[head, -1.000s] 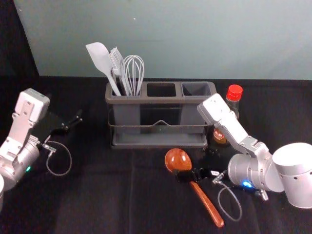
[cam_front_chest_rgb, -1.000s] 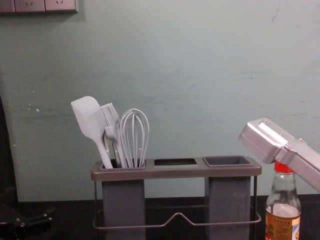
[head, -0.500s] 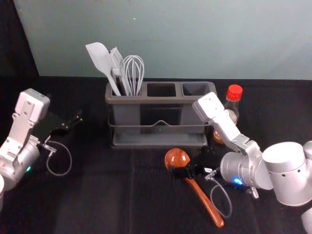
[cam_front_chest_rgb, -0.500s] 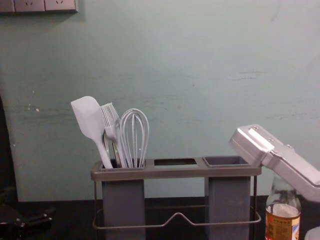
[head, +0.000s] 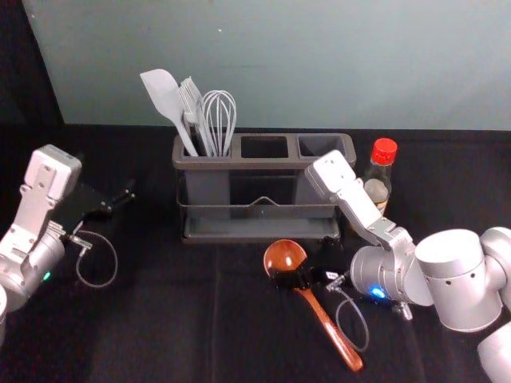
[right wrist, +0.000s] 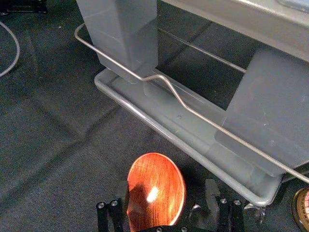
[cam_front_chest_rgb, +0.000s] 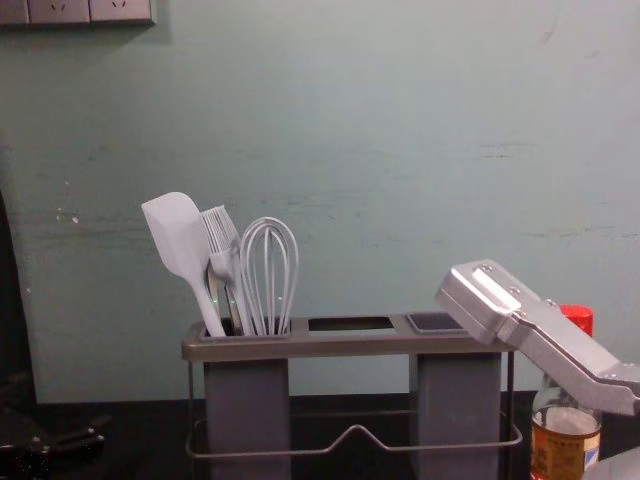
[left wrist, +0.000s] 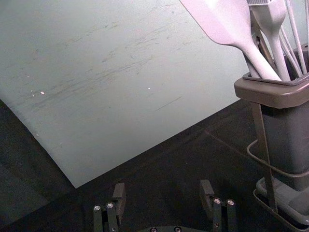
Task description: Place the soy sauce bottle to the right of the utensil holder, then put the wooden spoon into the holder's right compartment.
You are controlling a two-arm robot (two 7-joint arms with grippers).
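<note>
The wooden spoon (head: 284,254) lies on the dark cloth before the utensil holder (head: 263,163), its handle slanting toward the front right. My right gripper (head: 291,278) is low at the spoon's neck. In the right wrist view the right gripper (right wrist: 167,194) is open, with the spoon's bowl (right wrist: 157,186) between its fingers, close against one of them. To the right of the holder stands the soy sauce bottle (head: 384,152), upright and partly behind the right arm. The left gripper (head: 121,199) is parked at the left; in its wrist view the left gripper (left wrist: 163,194) is open and empty.
A white spatula (head: 165,97), a brush and a whisk (head: 219,116) stand in the holder's left compartment. The middle and right (head: 321,145) compartments are empty. The right forearm crosses before the bottle. A wall rises behind the table.
The right arm has moved left, its gripper staying low at the spoon's neck. The spoon has shifted slightly left as well. The left arm, holder and bottle have stayed put.
</note>
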